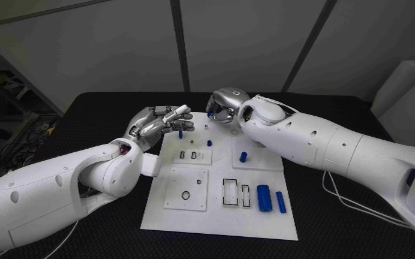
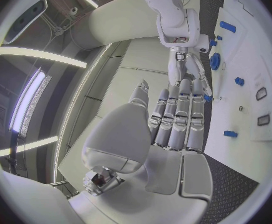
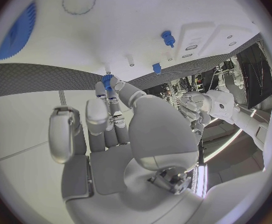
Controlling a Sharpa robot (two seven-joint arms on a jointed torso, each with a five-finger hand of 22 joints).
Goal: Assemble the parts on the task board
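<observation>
Black surface (image 1: 104, 106) carries the white task board (image 1: 220, 217); both arms reach over the board's far end.

Right hand (image 1: 226, 106) is at the far edge. In the right wrist view its fingers (image 3: 111, 97) pinch a small blue part (image 3: 107, 79), tip pointing at the board near a small upright post. So right is gripping a part, apparently the insertion in progress.

Left hand (image 1: 160, 121) hovers over the far-left corner of the board. A small blue peg (image 1: 180, 133) sits just under its fingertips. Can't tell whether it's pinched or merely standing in the board. In the left wrist view the fingers (image 2: 179, 119) lie straight and together, nothing visibly between them.

Other parts on the board:
- two blue cylinders (image 1: 264, 198) lying side by side at the near right, next to two rectangular slots
- a blue piece (image 1: 244, 156) standing mid-board, right of centre

How to do it well, my read:
- Right: square the part to the post before pushing down. The pinch is at the very tip, so any side load will likely tilt it or pop it out.
- Descend slowly; release only once it's seated.
- Left: keep clear of the right hand. They're near each other at the far end, and a bump could knock the blue peg.
- Watch the wrist view for alignment; from the head view the right hand hides the post.
</observation>
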